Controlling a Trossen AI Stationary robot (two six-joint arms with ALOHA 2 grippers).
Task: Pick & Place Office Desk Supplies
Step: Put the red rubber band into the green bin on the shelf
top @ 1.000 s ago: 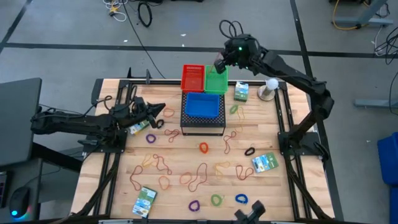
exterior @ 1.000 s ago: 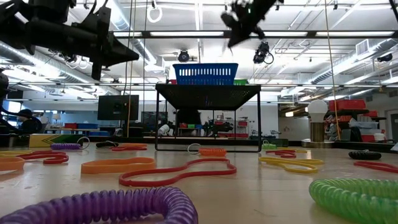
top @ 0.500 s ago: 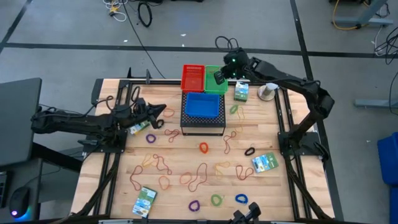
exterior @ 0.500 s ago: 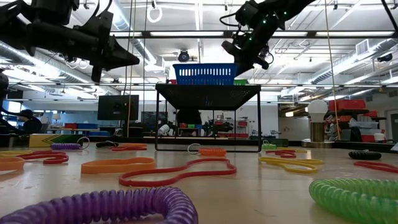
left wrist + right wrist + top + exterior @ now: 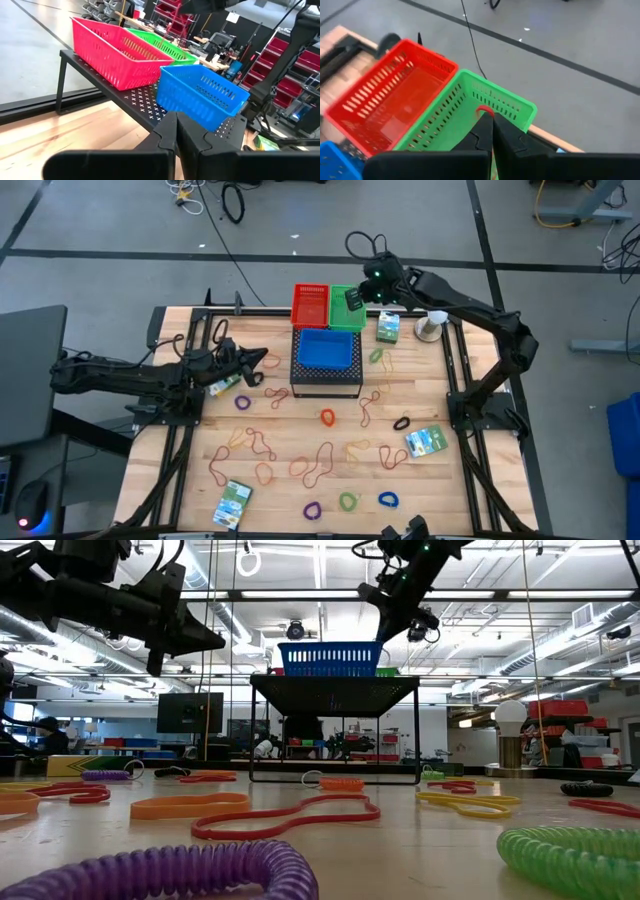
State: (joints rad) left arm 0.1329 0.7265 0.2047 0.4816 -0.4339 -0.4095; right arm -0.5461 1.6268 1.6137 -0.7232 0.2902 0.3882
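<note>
Rubber bands (image 5: 318, 463) lie scattered flat across the lower half of the wooden table (image 5: 285, 495) in the high view, with small thick coloured loops (image 5: 347, 502) among them and green-white boxes (image 5: 425, 442) toward the lower left, lower right and upper right of the tabletop. By their look the bands are light, limp and stretchy; they will likely sag and cling to the wood, so a pinch on one strand where it lifts slightly off the surface seems best. The coiled loops appear springier and thicker, easier to nip across one side. The boxes look light but stiff, best taken across the short width. The right gripper (image 5: 353, 300) hangs above the green basket (image 5: 347, 308) in the upper centre of the high view, beside the red basket (image 5: 309, 304) and behind the blue basket (image 5: 326, 350) on the black perforated stand (image 5: 326, 383). Its jaws are clenched, and the right wrist view shows a thin red band (image 5: 484, 111) at the fingertips over the green basket's far wall; it appears pinched there. The left gripper (image 5: 256, 360) waits at centre left of the high view, clear above the table, jaws pressed together on nothing visible.
</note>
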